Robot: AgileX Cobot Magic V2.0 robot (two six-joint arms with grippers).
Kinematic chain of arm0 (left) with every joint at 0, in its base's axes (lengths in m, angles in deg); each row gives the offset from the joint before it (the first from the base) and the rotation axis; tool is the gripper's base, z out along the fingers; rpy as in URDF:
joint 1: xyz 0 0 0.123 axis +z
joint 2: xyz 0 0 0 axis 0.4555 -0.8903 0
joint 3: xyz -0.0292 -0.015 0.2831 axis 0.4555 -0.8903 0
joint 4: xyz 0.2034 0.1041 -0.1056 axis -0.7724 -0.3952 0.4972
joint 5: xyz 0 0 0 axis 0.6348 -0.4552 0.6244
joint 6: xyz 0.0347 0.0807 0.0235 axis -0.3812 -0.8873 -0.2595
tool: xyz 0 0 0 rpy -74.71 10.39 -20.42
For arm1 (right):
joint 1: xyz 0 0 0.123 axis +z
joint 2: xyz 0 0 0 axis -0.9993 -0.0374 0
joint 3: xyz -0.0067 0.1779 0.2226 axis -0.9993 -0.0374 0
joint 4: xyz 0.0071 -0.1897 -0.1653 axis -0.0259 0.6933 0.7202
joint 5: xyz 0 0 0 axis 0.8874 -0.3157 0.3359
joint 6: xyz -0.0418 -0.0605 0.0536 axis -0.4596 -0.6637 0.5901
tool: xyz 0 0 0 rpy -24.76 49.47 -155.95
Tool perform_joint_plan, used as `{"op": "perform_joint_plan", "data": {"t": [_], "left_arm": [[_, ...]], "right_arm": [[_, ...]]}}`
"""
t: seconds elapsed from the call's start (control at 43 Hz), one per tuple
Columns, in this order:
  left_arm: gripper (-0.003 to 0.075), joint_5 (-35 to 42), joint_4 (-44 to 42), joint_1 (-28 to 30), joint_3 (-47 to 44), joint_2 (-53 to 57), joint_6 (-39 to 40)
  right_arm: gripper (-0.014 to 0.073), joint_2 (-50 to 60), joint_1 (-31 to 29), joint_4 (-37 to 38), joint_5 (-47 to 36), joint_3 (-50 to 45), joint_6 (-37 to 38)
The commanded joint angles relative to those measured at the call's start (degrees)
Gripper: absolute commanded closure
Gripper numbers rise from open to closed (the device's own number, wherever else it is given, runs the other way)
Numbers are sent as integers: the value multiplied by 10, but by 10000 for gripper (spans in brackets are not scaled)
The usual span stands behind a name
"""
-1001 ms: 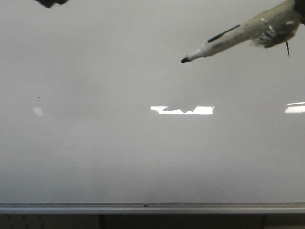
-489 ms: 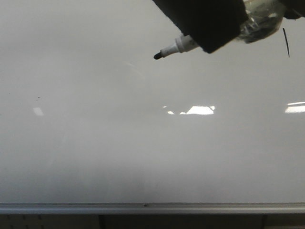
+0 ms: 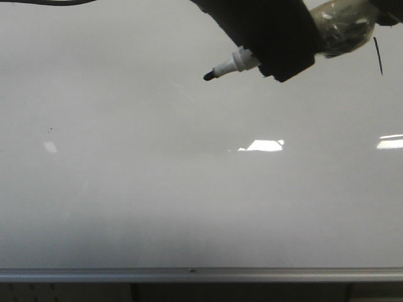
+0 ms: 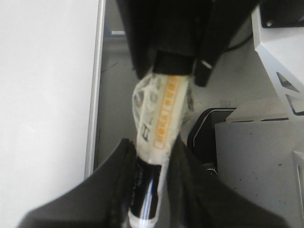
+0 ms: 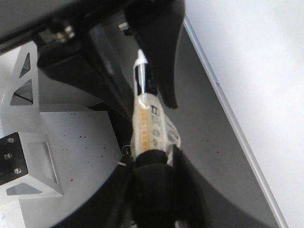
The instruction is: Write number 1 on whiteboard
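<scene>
Gripping the marker [image 5: 144, 121] from both ends, the two hands met over the whiteboard [image 3: 157, 189]. In the right wrist view, the right hand [image 5: 152, 190] was clamped on the tape-wrapped rear of the marker, its dark fingers [image 5: 187, 190] pressed against the barrel on either side. In the left wrist view, the left hand [image 4: 152, 185] was closed around the black fore part of the same marker [image 4: 161, 114], the orange-printed label showing beyond its fingers [image 4: 118, 185].

From the front, the left hand [image 3: 271, 38] appeared as a dark block covering the middle of the marker [image 3: 236, 63], with the white neck and black tip jutting out past it, away from the right hand. The clear tape around the barrel [image 3: 343, 28] showed on the hand's other side. Whether the tip touched the board could not be told.

The number 1 [image 3: 378, 55] stood as a thin, slightly slanted black stroke on the whiteboard, just below the taped end of the marker and well behind the tip. A small dark speck [image 3: 51, 130] sat far off beyond the tip. A silver rail [image 3: 189, 274] ran along the board's lower edge, well below both hands.
</scene>
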Motion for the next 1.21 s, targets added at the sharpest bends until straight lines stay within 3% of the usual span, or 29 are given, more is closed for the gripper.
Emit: {"op": "perform_joint_plan", "data": {"t": [0.0,0.14,0.21,0.442,0.605,0.768,0.908,1.187], "left_arm": [[696,25,23,-5,19,21,6],[709,23,14,3,19,21,19],[709,23,-33,19,19,28,86],[709,29,-330,123,-3,99,472],[709,61,-445,217,-104,172,621],[709,224,-391,346,-201,182,643],[709,327,-332,409,-238,157,643],[709,426,-311,443,-241,69,643]], "right_arm": [[503,11,0,-26,52,20,-2],[223,12,-2,-6,49,20,3],[109,13,-10,39,43,20,41],[183,13,-65,180,40,20,259],[241,48,-72,193,-5,19,322],[241,81,-72,193,-22,19,322],[241,86,-72,193,-28,19,322],[241,86,-72,193,-32,19,322]]}}
